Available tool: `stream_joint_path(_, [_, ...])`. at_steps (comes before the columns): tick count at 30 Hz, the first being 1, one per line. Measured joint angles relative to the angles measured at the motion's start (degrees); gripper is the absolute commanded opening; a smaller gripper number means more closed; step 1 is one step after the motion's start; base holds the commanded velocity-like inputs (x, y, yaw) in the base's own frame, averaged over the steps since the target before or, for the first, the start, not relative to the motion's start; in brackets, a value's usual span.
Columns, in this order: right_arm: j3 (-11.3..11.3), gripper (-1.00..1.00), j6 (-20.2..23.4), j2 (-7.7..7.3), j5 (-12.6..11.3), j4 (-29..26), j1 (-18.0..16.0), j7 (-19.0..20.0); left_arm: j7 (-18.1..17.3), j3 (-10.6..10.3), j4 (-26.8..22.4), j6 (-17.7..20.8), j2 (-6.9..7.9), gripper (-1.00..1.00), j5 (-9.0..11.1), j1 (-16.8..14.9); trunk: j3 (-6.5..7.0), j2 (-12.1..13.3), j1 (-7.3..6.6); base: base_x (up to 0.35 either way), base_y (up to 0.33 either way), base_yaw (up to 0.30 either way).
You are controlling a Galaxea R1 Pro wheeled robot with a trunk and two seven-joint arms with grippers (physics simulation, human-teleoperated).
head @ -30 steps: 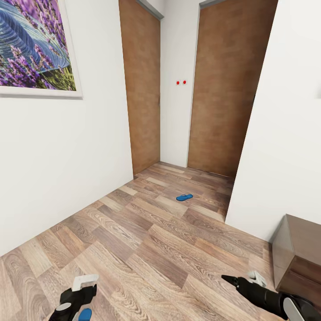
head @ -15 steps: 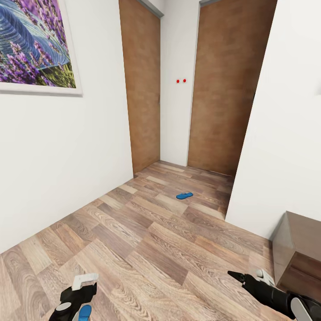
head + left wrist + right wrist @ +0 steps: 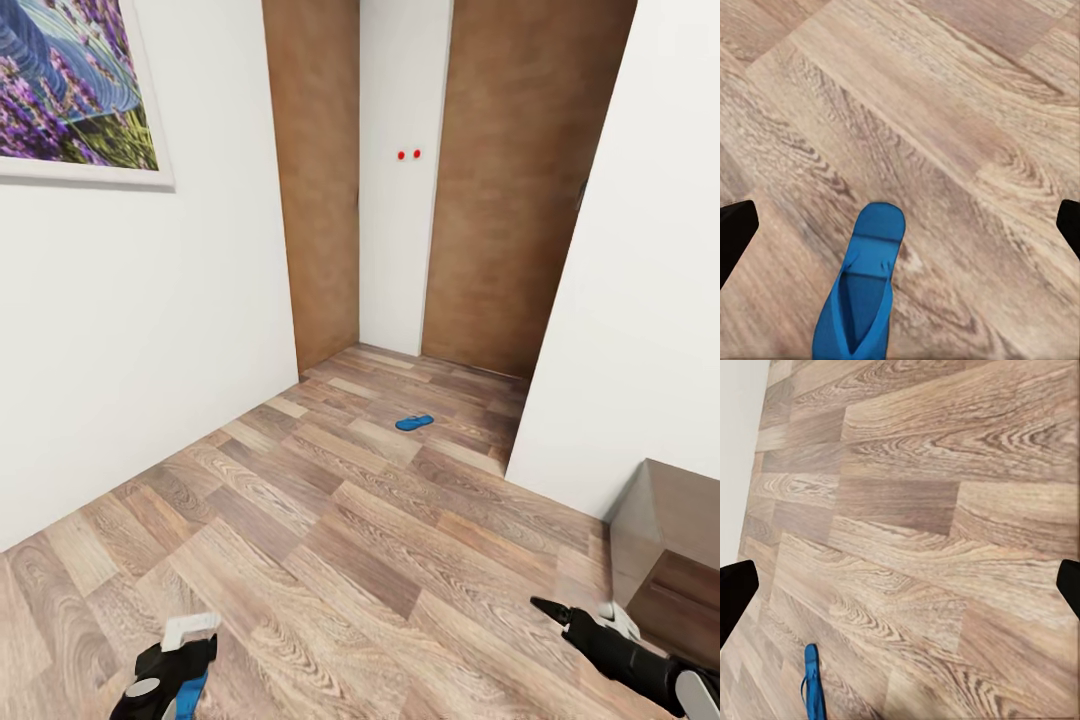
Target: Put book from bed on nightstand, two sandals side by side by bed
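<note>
Sandal (image 3: pixel 414 423) is seen on the wood floor (image 3: pixel 330 520) near the doors; second sandal (image 3: pixel 862 292) is on the floor below the open, empty left gripper (image 3: pixel 180 665). Right gripper (image 3: pixel 565 620) is open and empty.

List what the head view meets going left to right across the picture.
Lavender picture → left gripper above a blue sandal on the floor → left wooden door → second sandal on the floor → right wooden door → right gripper → dark wooden cabinet.
</note>
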Motion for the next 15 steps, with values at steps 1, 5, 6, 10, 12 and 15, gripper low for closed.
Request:
stream_joint_path(1, [0.00, 1.00, 0.00, 0.00, 0.02, 0.00, -0.01, -0.01, 0.00, 0.00, 0.00, 0.01, 0.00, 1.00, 0.00, 0.00, -0.22, -0.01, 0.03, 0.000, 0.000, 0.000])
stream_joint_path(5, [0.00, 1.00, 0.00, 0.00, 0.02, -0.01, 0.02, -0.01, 0.47, 0.00, 0.00, 0.16, 0.06, 1.00, -0.05, -0.02, -1.11, -0.07, 0.13, 0.000, 0.000, 0.000])
stream_joint_path(6, [0.00, 1.00, 0.00, 0.00, 0.01, -0.01, 0.02, 0.00, 0.86, 0.00, 0.00, 0.25, 0.07, 1.00, -0.06, -0.04, -1.33, -0.08, 0.15, 0.000, 0.000, 0.000])
stream_joint_path(10, [0.00, 1.00, 0.00, 0.00, 0.00, -0.01, 0.02, 0.03, 1.82, 0.00, -0.05, 0.55, 0.04, 1.00, -0.09, -0.30, -2.22, -0.14, 0.26, 0.000, 0.000, 0.000])
stream_joint_path(12, [0.00, 1.00, 0.00, 0.00, 0.00, -0.01, 0.03, 0.03, 2.35, -0.03, -0.16, 1.57, -0.02, 1.00, -0.15, -1.04, -2.66, -0.16, 0.31, 0.000, 0.000, 0.000])
stream_joint_path(15, [0.00, 1.00, 0.00, 0.00, 0.00, -0.01, 0.02, 0.02, 2.96, -0.07, -0.68, 5.51, -0.03, 1.00, -0.27, -2.99, -3.32, -0.20, 0.39, 0.000, 0.000, 0.000])
